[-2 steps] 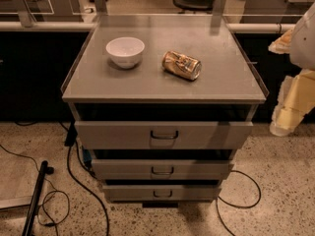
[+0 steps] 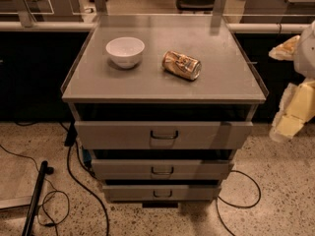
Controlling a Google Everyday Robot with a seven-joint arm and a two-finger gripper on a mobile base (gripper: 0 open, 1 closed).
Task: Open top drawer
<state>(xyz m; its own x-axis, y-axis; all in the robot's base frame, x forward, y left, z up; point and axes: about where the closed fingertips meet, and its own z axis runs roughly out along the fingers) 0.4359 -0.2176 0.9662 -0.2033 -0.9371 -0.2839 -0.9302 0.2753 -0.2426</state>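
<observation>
The top drawer (image 2: 197, 134) sits directly beneath the bench (image 2: 162, 85) surface, with its dark wire handle at the centre. The end effector (image 2: 287, 125) hangs well above the drawer, off to the right, apart from it. It is open.

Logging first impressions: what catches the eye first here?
A grey cabinet with three drawers fills the centre, its top drawer the widest. On the cabinet sit a white bowl, left, and a can lying on its side, right. The gripper hangs at the right edge, apart from the cabinet.
</observation>
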